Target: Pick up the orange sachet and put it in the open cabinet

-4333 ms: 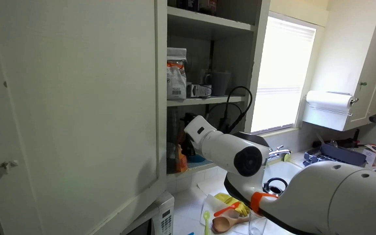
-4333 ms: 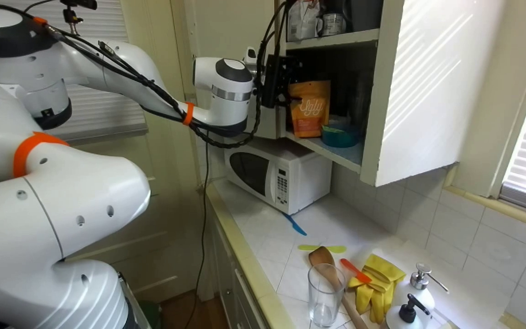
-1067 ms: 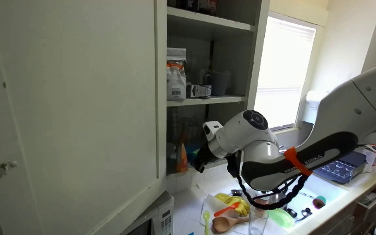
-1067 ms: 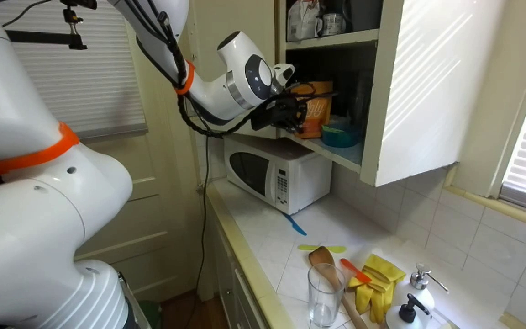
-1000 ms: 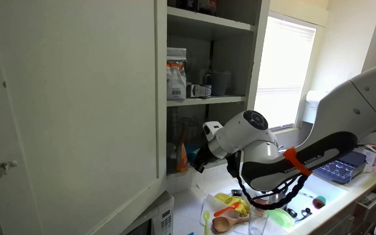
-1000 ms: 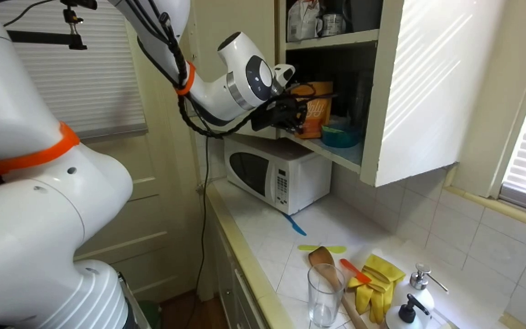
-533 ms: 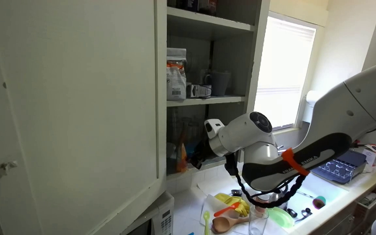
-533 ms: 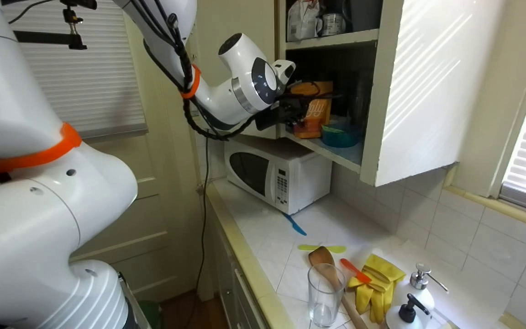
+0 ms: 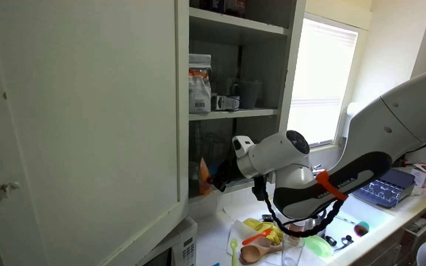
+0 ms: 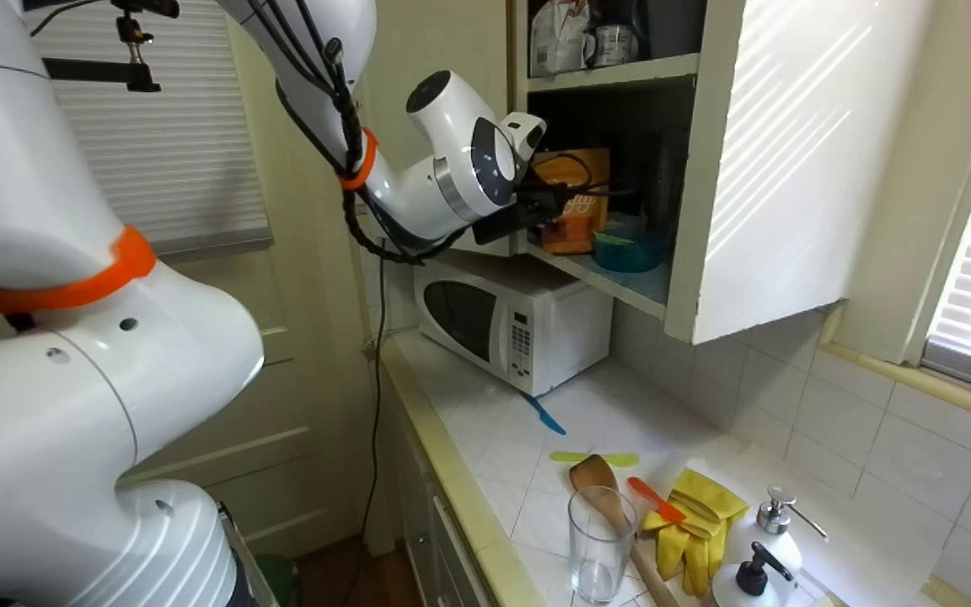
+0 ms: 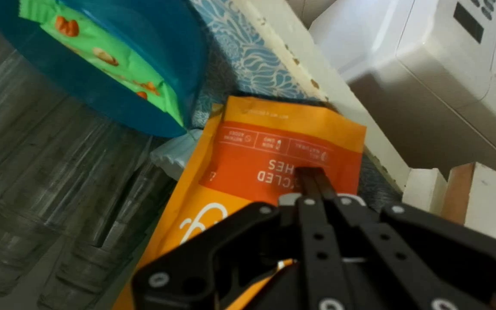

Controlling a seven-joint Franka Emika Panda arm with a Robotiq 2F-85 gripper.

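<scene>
The orange sachet [image 10: 578,232] stands on the lowest visible shelf of the open cabinet [image 10: 711,169], near its front edge. In the wrist view the sachet [image 11: 248,172] fills the middle, its printing upside down. My gripper [image 11: 310,172] is shut, fingertips together, nothing visible between them, pointing at the sachet's lower front. In an exterior view the fingertips [image 9: 210,180] reach the sachet [image 9: 204,179] and seem to touch its front face. Arm and cables hide part of the sachet in an exterior view.
Beside the sachet stands a teal bowl [image 10: 629,250] holding a green packet [image 11: 114,64]; clear glasses [image 11: 80,245] are behind. The white cabinet door [image 9: 87,111] stands wide open. A microwave [image 10: 528,324] sits below the shelf. The upper shelf [image 9: 235,113] holds a white bag [image 9: 199,88].
Over the last few seconds my gripper has closed and moved down and into the cabinet, up to the sachet. The sachet still stands in about the same place on the shelf.
</scene>
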